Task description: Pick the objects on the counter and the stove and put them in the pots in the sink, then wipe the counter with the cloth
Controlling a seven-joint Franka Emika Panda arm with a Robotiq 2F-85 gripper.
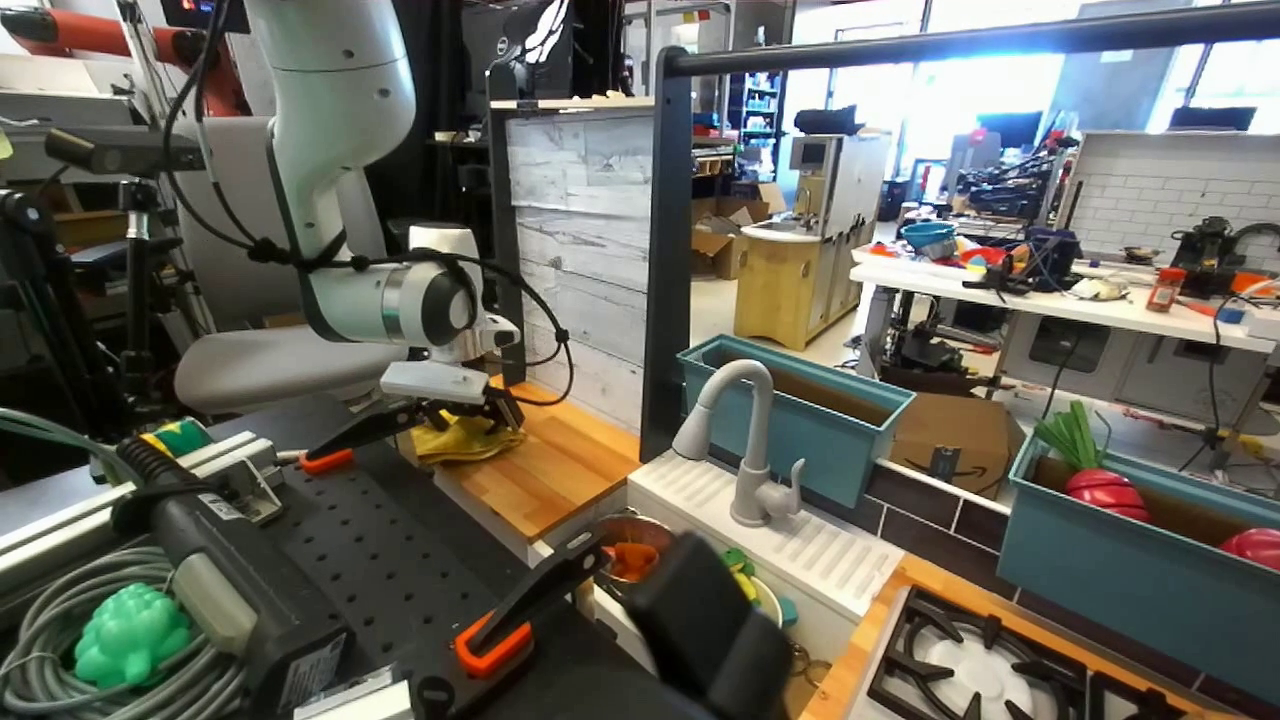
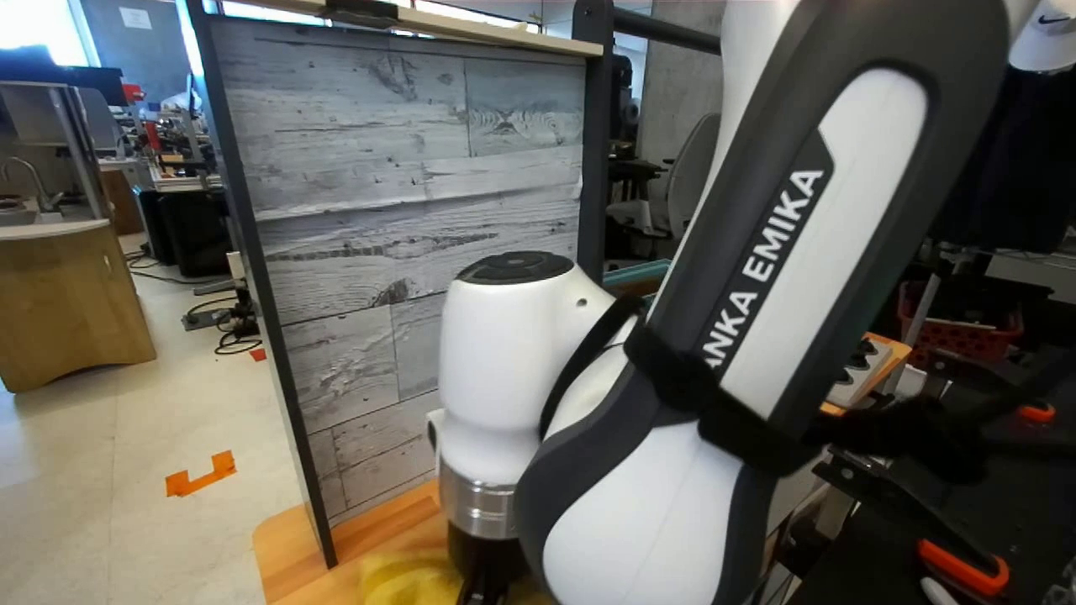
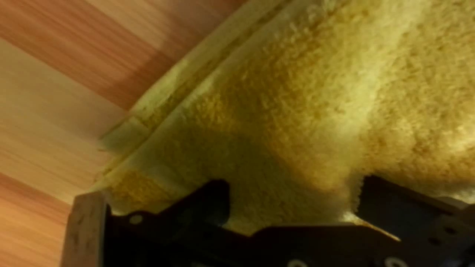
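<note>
Across the crowded room stood a work table [image 1: 1080, 312] far right and a grey chair [image 1: 270, 375] left. A plank-faced panel [image 1: 580, 250] rose along the wooden surface [image 1: 545, 480], which lay left of the sink [image 1: 850, 562]; the stove [image 1: 980, 665] sat near right. In the sink, a metal pot [image 1: 640, 530] held an orange piece [image 1: 633, 562] and a partly hidden white pot [image 1: 770, 600] held green and yellow pieces [image 1: 738, 562], so the gathering looked largely done; the wiping seemed to remain. The yellow cloth [image 1: 465, 445] lay bunched on the surface's left edge, under the hand [image 3: 291, 196], whose fingers [image 3: 211, 202] stood apart with cloth showing between them.
</note>
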